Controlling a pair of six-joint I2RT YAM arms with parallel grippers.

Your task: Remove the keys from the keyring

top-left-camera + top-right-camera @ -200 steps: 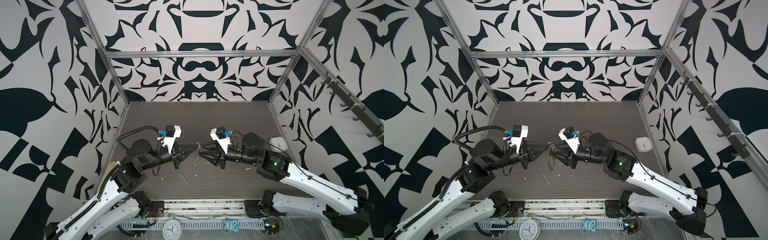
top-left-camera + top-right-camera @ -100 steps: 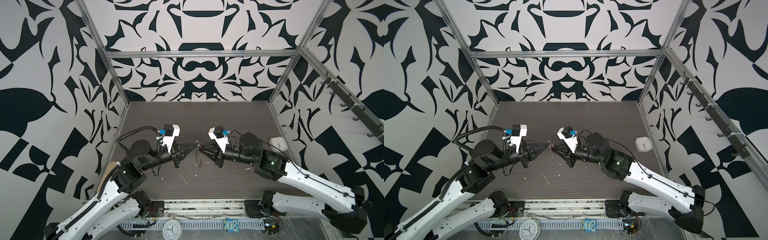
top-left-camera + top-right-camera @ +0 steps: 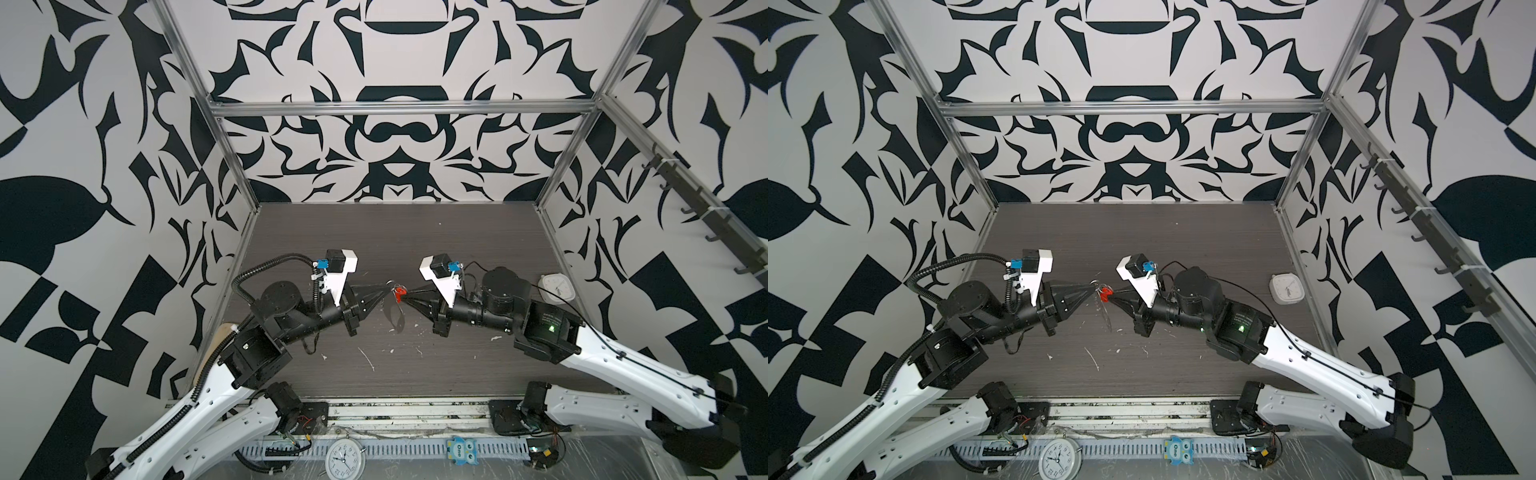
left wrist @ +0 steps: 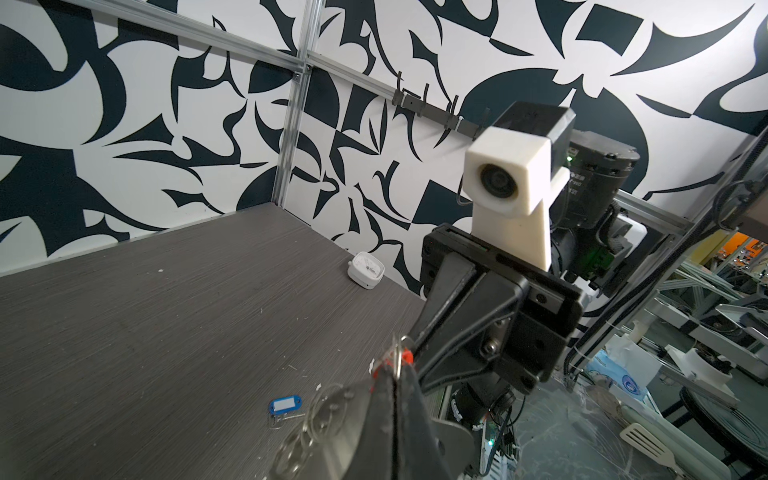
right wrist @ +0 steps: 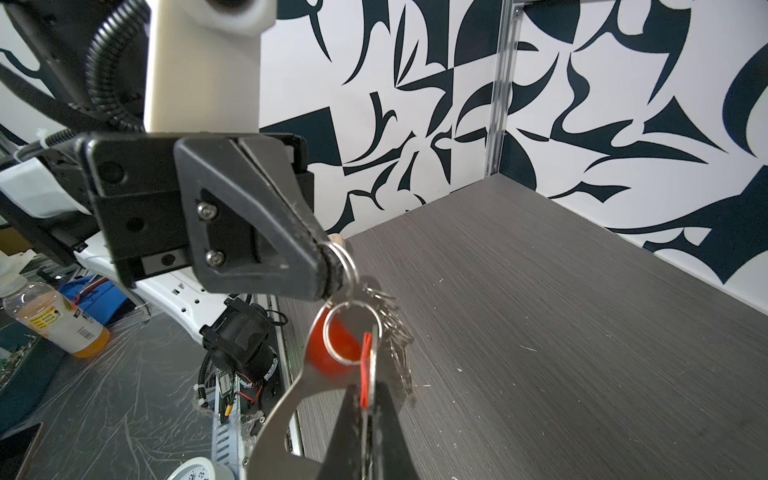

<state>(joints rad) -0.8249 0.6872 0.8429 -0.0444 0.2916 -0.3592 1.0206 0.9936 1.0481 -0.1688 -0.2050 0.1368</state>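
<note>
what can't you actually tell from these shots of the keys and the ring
- right wrist view: red key is a blurred close-up; overlapping rings hide whether it's off the keyring
- left wrist view: blue key, its metal part too small to make out
- left wrist view: keyring's lower end blurred, cut off by the frame edge

- Your keyring (image 5: 388, 311) was thin, silvery metal with a bright, glossy shine.
- Your red key (image 5: 338, 343) had a smooth, shiny plastic tag.
- Your blue key (image 4: 285, 405) was glossy plastic too, with a matt white label insert.
- Your table (image 4: 166, 311) showed dark, matt wood grain, scuffed white in places.
- Your left gripper (image 5: 326, 270) looked like matt black plastic, dusty at the tips.
</note>
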